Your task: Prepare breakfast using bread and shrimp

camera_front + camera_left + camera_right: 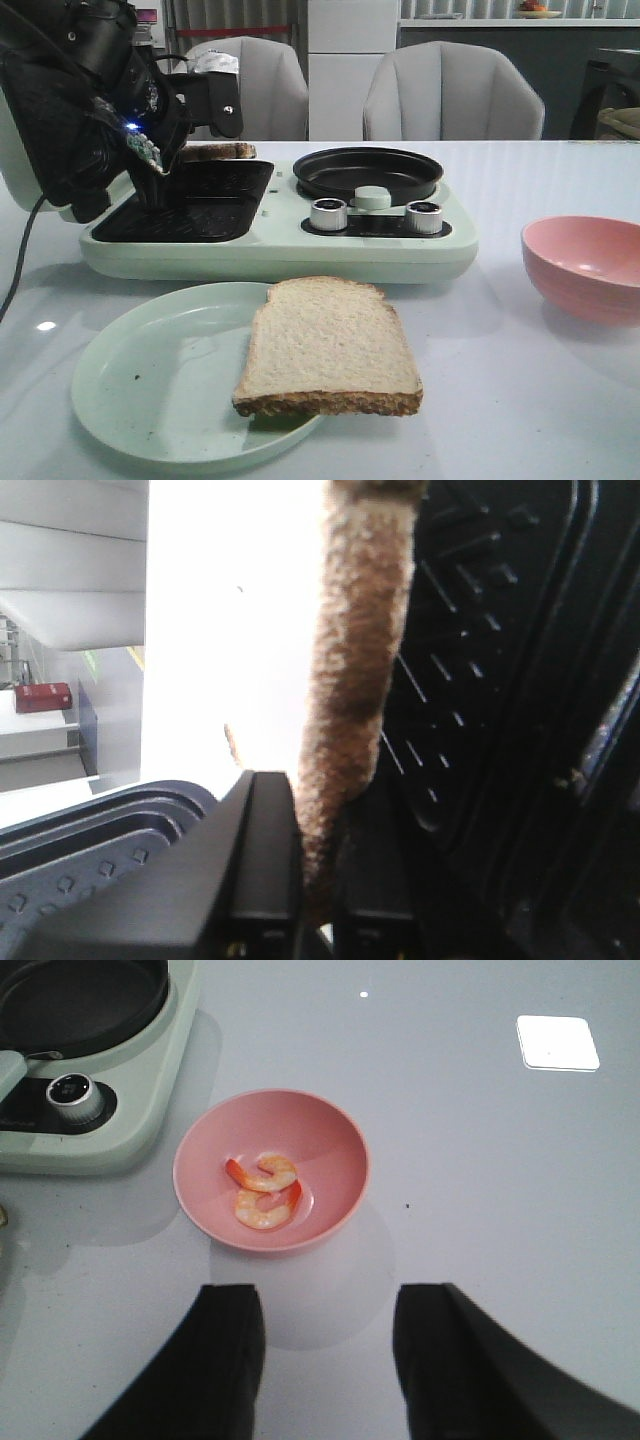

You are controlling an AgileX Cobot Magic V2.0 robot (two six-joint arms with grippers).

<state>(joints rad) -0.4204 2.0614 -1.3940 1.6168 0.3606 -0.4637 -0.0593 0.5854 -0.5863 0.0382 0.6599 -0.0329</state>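
Note:
One slice of bread (330, 345) lies flat on a pale green plate (140, 380) near the front edge of the table. My left gripper (155, 185) hangs over the black grill plate (200, 205) of the appliance. It is shut on a second slice of bread (355, 680), whose brown crust runs between the fingers (265, 860); part of that slice (215, 151) shows behind the arm. Two curled shrimp (265, 1192) lie in a pink bowl (190, 1140). My right gripper (325, 1350) hovers open just short of the bowl, nothing between its fingers.
The mint-green appliance (280, 250) has a round black pan (368, 172) and two silver knobs (328, 214). The pink bowl (585, 265) stands to its right. Two grey chairs (450, 95) stand behind the table. A cable (20, 260) hangs at the far left.

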